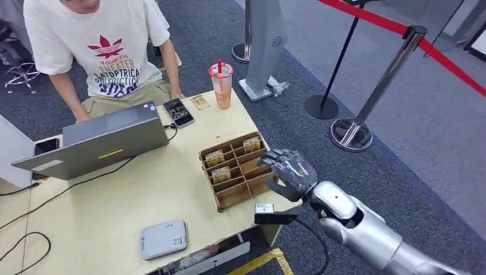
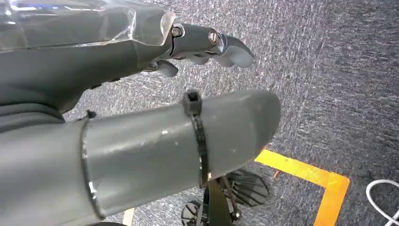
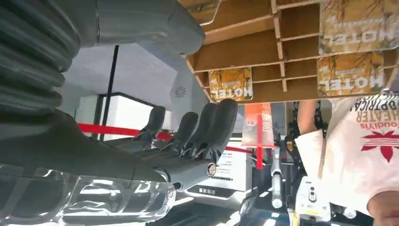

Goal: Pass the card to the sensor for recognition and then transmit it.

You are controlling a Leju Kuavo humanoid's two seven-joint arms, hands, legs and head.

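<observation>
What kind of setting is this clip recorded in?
Probably a lobby or demo area set up as a hotel reception: grey carpet, stanchions with a red belt, and a desk holding a rack of cards marked "HOTEL".

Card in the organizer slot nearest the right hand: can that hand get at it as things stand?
Probably yes. The right hand holds nothing beside the cardboard organizer, and that card stands upright with nothing over it.

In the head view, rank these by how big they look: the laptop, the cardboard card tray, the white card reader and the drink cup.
Largest to smallest, as they look in the head view:
1. laptop
2. cardboard card tray
3. white card reader
4. drink cup
The reader lies nearer the camera than the cup, so that last pair is less certain.
</observation>
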